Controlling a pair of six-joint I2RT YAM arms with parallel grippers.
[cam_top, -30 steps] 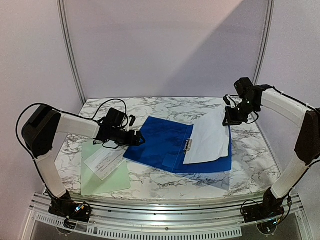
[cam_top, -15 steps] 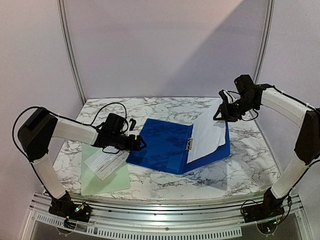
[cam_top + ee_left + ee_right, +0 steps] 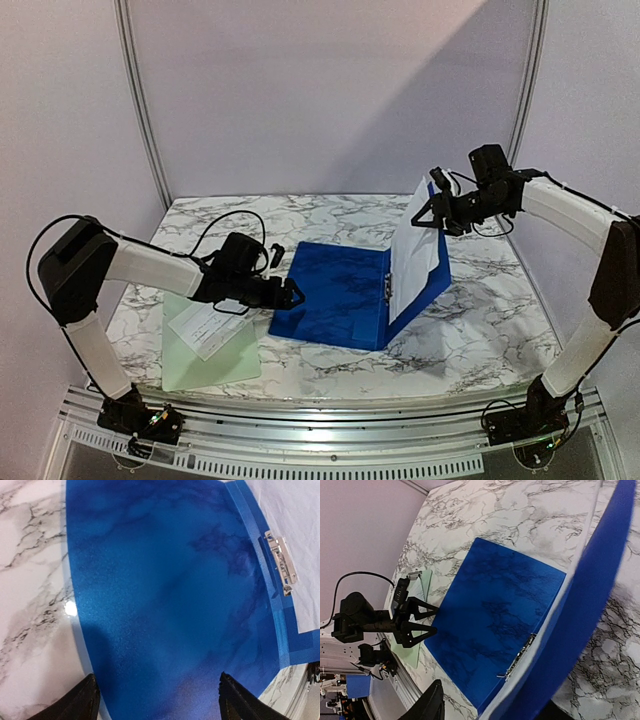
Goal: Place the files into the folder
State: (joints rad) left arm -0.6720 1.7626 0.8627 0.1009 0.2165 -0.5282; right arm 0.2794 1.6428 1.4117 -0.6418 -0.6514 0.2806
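The blue folder [image 3: 335, 290] lies open on the marble table, its left cover flat and its metal clip [image 3: 386, 288] at the spine. The right cover stands tilted steeply upward with the large white sheet [image 3: 413, 255] against its inner face. My right gripper [image 3: 425, 212] is at that cover's top edge, its jaws apart on either side of cover and sheet [image 3: 490, 710]. The one finger that shows stands clear of the sheet. My left gripper [image 3: 290, 294] hovers open over the flat cover's left edge [image 3: 160, 702]. The small printed slip [image 3: 205, 325] lies left of the folder.
A pale green sheet [image 3: 205, 350] lies under the slip near the table's front left. A black cable [image 3: 215, 225] loops behind the left wrist. White walls close the table's back and sides, and a metal rail [image 3: 330, 440] runs along the near edge.
The folder's right cover, with the white sheet, swung from lying flat to steeply upright. My right gripper moved up and left and its jaws widened. My left gripper crept right.
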